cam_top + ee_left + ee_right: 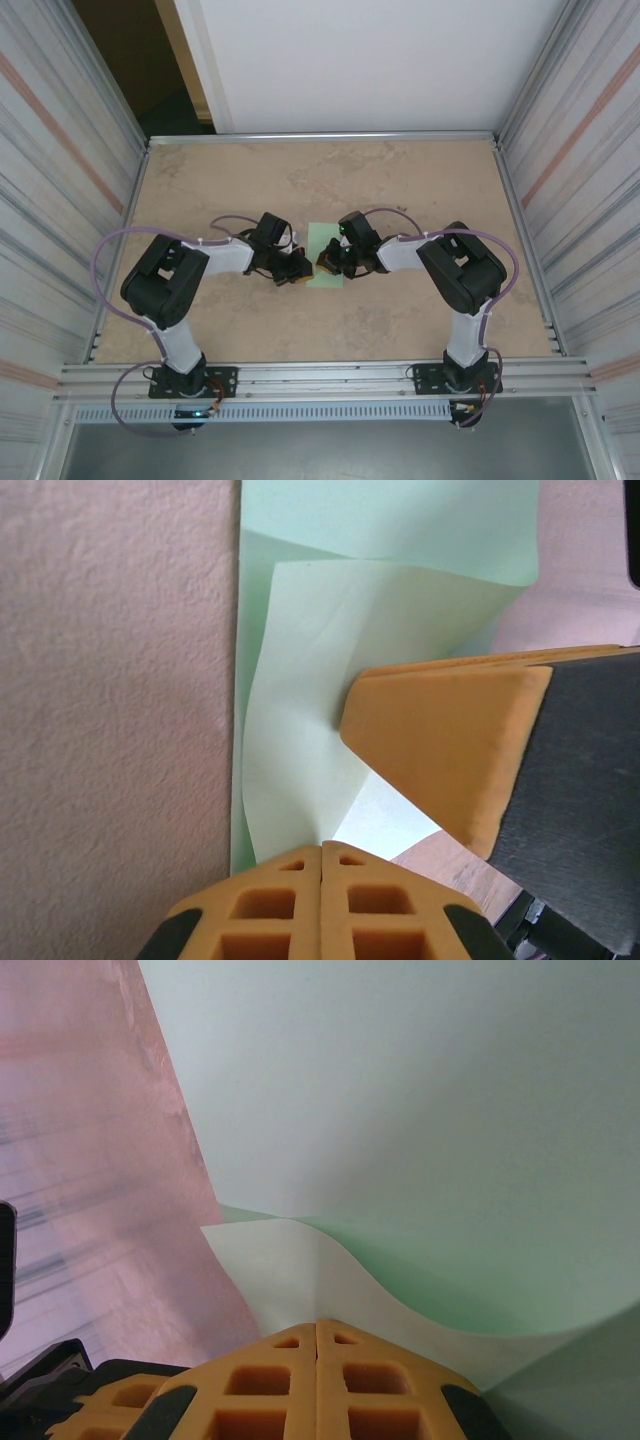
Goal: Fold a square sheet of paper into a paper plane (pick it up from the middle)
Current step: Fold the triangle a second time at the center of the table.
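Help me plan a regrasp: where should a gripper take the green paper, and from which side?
On the square sheet of paper, take the lifted flap's free edge, probably coming in low from the robot's left. The flap curls up off the table, so it can be pinched on both faces; the layer beneath lies flat.

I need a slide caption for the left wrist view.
Left hand and right hand pinch a raised flap of the square sheet of paper.

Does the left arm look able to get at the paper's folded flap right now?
Likely yes: the shut left fingers sit at the near corner of the paper flap; the right fingers touch it farther along, not between.
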### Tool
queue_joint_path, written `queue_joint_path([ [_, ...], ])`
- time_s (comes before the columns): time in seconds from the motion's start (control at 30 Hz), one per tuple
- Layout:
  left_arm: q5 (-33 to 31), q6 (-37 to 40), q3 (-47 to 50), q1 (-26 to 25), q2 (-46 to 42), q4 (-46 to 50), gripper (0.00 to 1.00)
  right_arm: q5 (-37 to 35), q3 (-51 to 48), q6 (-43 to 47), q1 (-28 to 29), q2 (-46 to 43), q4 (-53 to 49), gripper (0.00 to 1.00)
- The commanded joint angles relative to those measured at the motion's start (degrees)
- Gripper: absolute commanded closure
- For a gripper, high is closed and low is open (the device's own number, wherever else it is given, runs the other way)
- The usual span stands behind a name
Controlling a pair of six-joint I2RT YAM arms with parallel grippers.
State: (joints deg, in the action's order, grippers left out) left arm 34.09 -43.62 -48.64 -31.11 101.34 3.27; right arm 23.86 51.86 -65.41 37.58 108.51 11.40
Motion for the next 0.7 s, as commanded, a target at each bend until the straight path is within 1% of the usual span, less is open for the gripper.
queue_joint_path([
  [0.0,0.41,2.28,-1.44,0.15,0.46,2.75,1.0,-3.99,-1.41,-0.6,0.02,3.91,-7.44,1.0],
  [0.23,-1.87,3.01,-1.55,0.22,0.45,4.01,1.0,-3.82,-1.23,-0.6,-0.02,4.15,-7.44,1.0],
  [0.67,-2.97,3.71,-2.42,0.26,-1.09,5.26,1.0,-3.92,-1.24,-0.65,-0.02,4.13,-7.47,1.0],
])
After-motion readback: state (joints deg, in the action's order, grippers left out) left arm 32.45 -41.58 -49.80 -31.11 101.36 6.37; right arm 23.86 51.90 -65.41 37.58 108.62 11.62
